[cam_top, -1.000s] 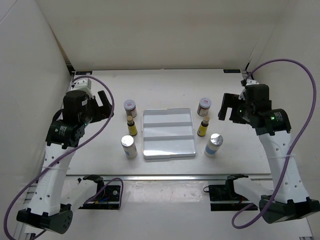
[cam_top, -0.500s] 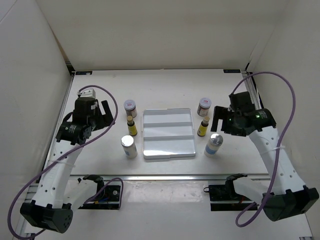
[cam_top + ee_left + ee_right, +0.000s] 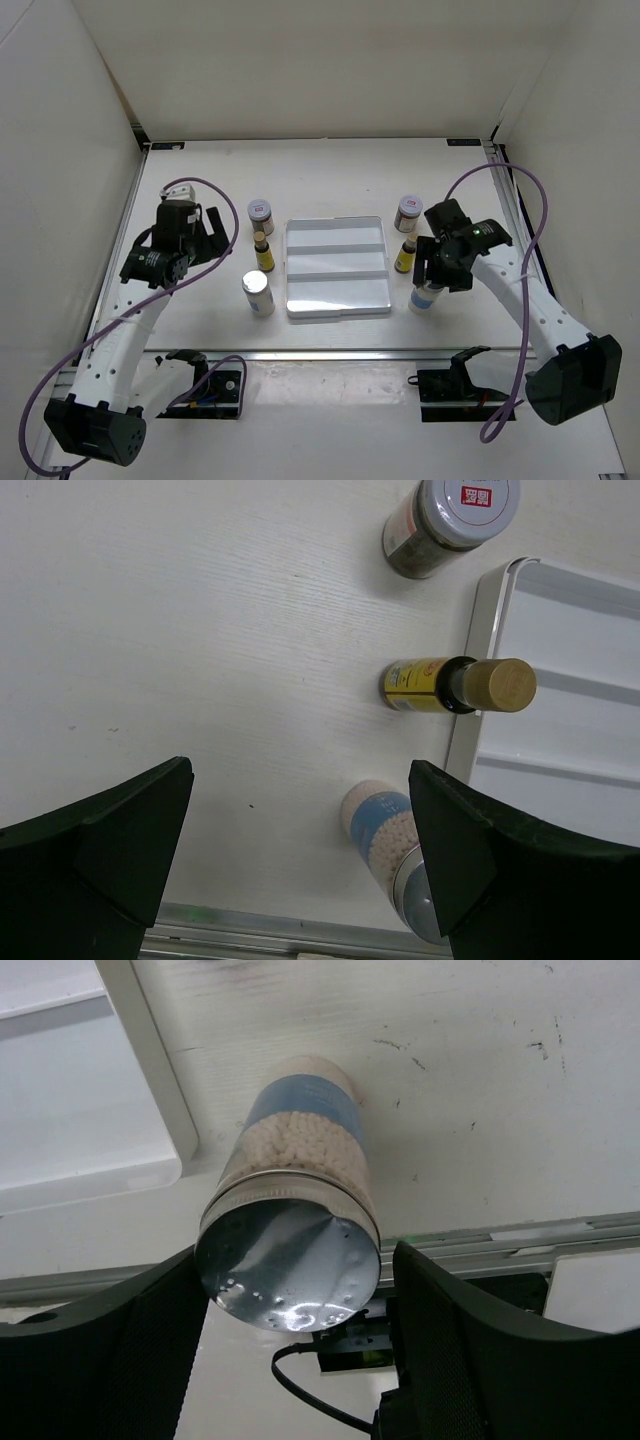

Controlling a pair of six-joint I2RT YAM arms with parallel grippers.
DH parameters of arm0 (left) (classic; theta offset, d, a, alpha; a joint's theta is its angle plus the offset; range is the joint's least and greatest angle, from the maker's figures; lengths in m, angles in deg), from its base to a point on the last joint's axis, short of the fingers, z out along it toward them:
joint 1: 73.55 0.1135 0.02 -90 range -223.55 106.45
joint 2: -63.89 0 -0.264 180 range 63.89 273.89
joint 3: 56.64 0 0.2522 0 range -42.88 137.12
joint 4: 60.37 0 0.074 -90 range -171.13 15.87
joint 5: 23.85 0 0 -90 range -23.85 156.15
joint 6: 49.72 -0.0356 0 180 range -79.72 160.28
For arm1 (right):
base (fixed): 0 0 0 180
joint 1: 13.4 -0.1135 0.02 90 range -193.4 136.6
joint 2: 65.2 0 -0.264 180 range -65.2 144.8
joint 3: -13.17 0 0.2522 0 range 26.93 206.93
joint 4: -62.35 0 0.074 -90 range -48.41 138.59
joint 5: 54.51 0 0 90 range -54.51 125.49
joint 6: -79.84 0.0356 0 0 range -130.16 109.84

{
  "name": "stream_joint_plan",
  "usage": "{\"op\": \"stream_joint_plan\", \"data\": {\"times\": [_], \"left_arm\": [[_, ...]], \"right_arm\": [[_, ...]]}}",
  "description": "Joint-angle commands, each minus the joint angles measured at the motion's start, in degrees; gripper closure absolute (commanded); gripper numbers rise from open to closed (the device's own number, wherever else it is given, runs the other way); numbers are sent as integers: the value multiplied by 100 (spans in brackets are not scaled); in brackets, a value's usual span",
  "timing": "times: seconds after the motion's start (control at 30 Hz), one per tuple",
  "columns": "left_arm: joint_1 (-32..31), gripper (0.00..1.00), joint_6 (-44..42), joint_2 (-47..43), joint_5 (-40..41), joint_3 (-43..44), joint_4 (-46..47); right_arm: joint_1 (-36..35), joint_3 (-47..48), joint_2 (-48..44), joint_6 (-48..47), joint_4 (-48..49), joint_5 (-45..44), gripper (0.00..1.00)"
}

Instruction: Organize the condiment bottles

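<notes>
While the right shaker (image 3: 300, 1150) stands beside the tray's (image 3: 150, 1070) near corner, my right claw (image 3: 436, 268) gapes wide over its top. My left claw (image 3: 300, 780) hangs wide open beside the left shaker (image 3: 385, 830), yellow bottle (image 3: 430, 683), then jar (image 3: 440, 520).

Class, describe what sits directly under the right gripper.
A silver-topped white shaker stands upright between the fingers of the open right gripper. From above, the gripper covers its lid; only the lower body shows.
</notes>
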Motion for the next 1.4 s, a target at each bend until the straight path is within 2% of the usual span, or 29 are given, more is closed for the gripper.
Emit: {"op": "stream_joint_plan", "data": {"times": [0.0, 0.07, 0.17, 0.2, 0.33, 0.4, 0.53, 0.77, 0.93, 1.07, 1.1, 1.17, 1.27, 1.37], "left_arm": [[37, 0, -33, -29, 20, 18, 140], [37, 0, -33, -29, -32, 18, 140], [37, 0, -33, 23, -32, 18, 140], [37, 0, -33, 23, -32, 18, 140], [37, 0, -33, 23, -32, 18, 140], [37, 0, -33, 84, -32, 18, 140], [37, 0, -33, 85, -32, 18, 140], [37, 0, -33, 23, 20, -34, 140], [37, 0, -33, -29, 20, -34, 140], [37, 0, -33, -29, 20, -34, 140], [37, 0, -33, -29, 20, -34, 140], [37, 0, -85, -29, -68, -34, 140], [-25, 0, -156, -29, -269, 27, 202], [-78, 0, -156, -405, -699, 89, 306]], "right_arm": [[-73, -64, -45, 207, 119, -159, 26], [-73, -64, -45, 259, 172, -159, 30], [-73, -12, -45, 259, 172, -159, 42], [-73, 85, -97, 259, 111, -159, 53], [-186, 620, -211, 198, -117, -211, 75], [-345, 937, -212, 136, -301, -211, 79], [-749, 1823, -134, 136, -539, -211, 94], [-1837, 1783, 516, 408, 4, -395, 100], [-2260, 1721, 1009, 531, 382, -449, 100], [-2323, 1545, 1387, 584, 663, -519, 100], [-2323, 1466, 1440, 585, 664, -519, 99], [-2323, 1396, 1511, 585, 717, -519, 87], [-2376, 1273, 1511, 637, 770, -572, 85], [-2376, 1272, 1458, 699, 770, -624, 46]]}}
